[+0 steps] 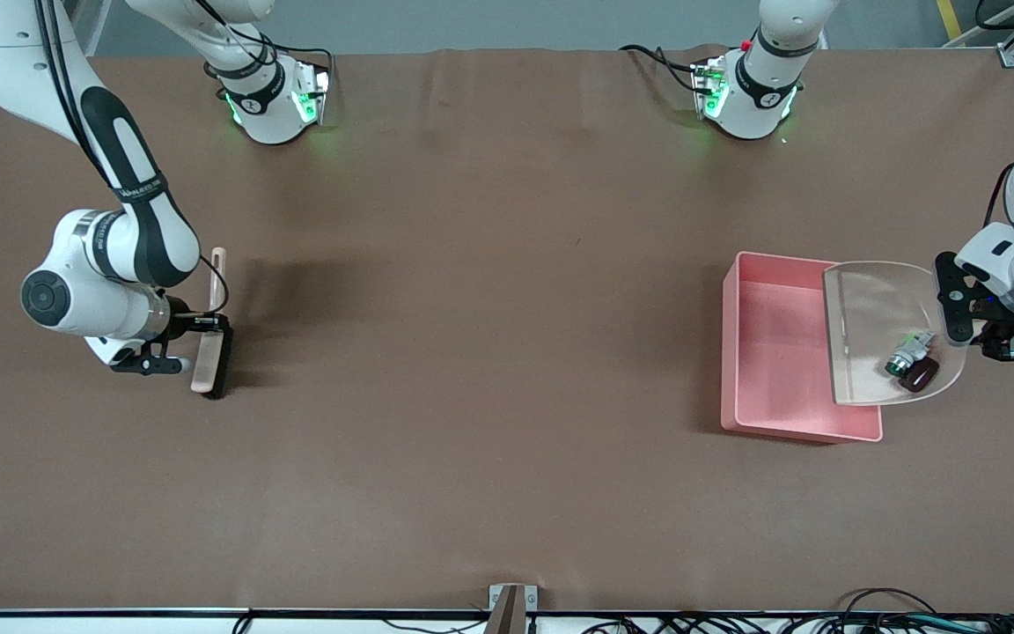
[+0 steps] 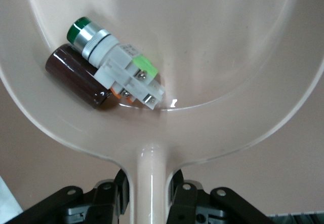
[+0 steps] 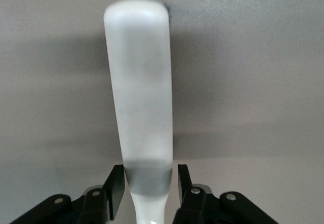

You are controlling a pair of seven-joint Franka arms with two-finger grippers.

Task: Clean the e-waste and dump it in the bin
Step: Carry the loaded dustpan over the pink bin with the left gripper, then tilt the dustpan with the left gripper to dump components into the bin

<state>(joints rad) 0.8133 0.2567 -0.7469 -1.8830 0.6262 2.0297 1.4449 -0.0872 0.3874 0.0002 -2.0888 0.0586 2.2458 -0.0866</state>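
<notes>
The pink bin stands toward the left arm's end of the table. My left gripper is shut on the handle of the beige dustpan and holds the pan over the bin's edge. The e-waste lies in the pan: the white-and-orange component with a green end and, touching it, the small dark cylinder. In the left wrist view my left gripper has a jaw on each side of the handle. My right gripper is opening around the brush handle.
The brush has a pale handle and black bristles and sits low at the table toward the right arm's end. The brown table lies bare between the brush and the bin. A small bracket sits at the table's nearest edge.
</notes>
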